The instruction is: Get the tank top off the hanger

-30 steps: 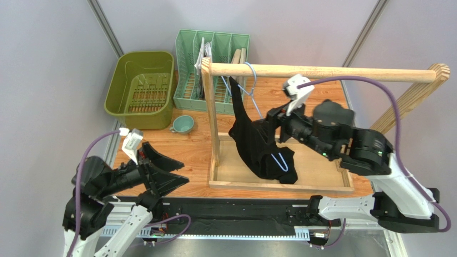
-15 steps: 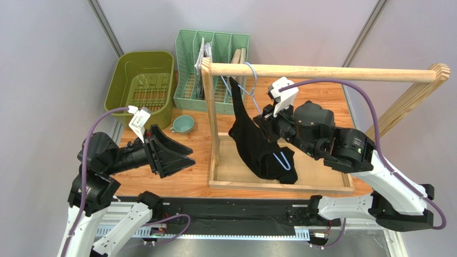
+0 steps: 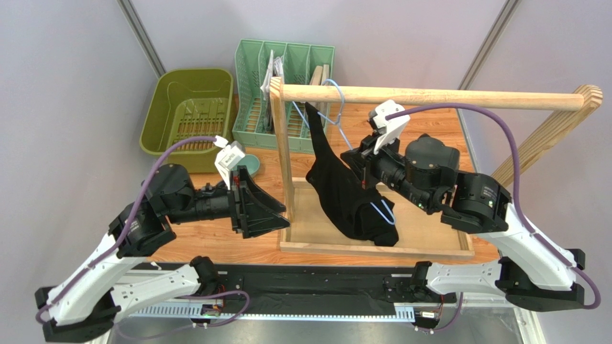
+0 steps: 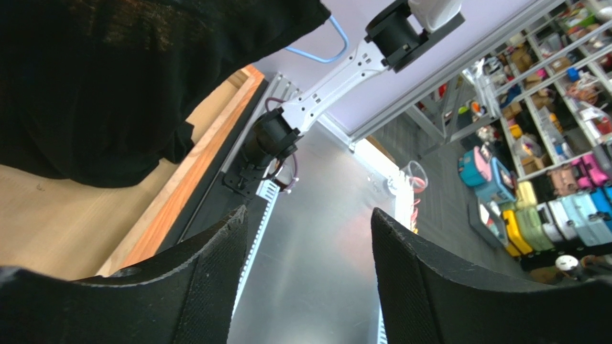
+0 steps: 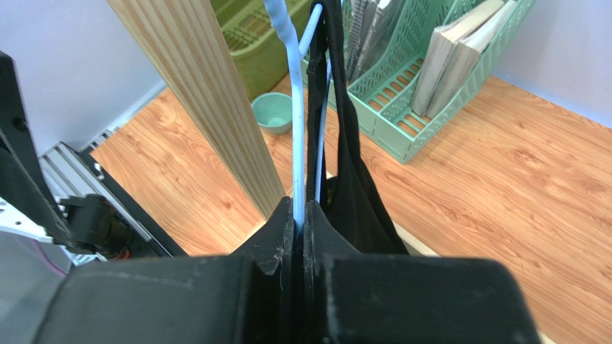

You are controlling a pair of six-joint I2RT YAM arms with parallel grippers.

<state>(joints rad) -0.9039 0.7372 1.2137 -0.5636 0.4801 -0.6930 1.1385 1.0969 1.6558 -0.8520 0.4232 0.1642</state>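
Hanger (image 5: 296, 143) slants downward, hook uppermost (right pincer (image 5: 298, 217) clamps it).

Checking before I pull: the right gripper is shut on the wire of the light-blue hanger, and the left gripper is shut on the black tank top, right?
Not quite. The left gripper is open and holds nothing: the left wrist view shows the black tank top beyond its spread fingers, untouched. The rest stands: the right gripper is shut on the wire of the light-blue hanger.
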